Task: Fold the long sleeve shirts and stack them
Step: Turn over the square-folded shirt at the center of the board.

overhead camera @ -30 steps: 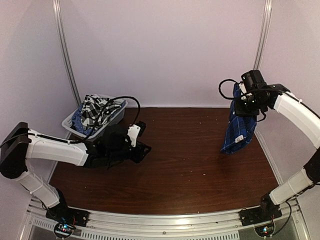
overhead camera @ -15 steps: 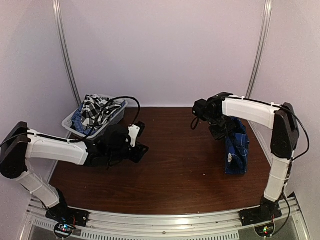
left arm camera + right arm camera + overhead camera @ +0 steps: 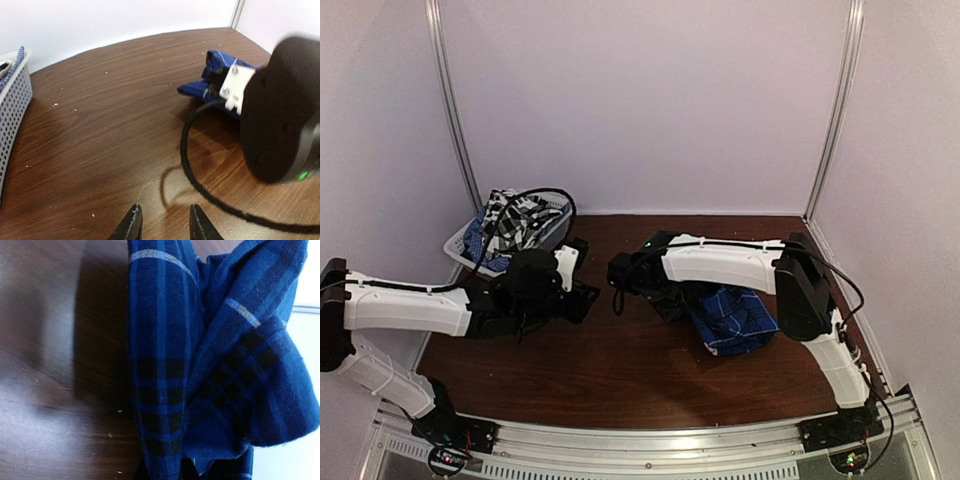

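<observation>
The right pincer (image 3: 676,299) reaches low across the middle of the worktop (image 3: 640,372) and appears clamped on one end of the blue plaid shirt (image 3: 738,318). Its fingertips show on either side of the cloth at the bottom edge of its wrist view, and the rest of the shirt lies bunched in a heap on the wood just to its right. The left pincer (image 3: 165,227) hovers just above the bare wood close by with its jaws parted around nothing, while the black-and-white checked shirt (image 3: 516,220) sits piled in the white mesh basket (image 3: 460,246) at the far left corner.
</observation>
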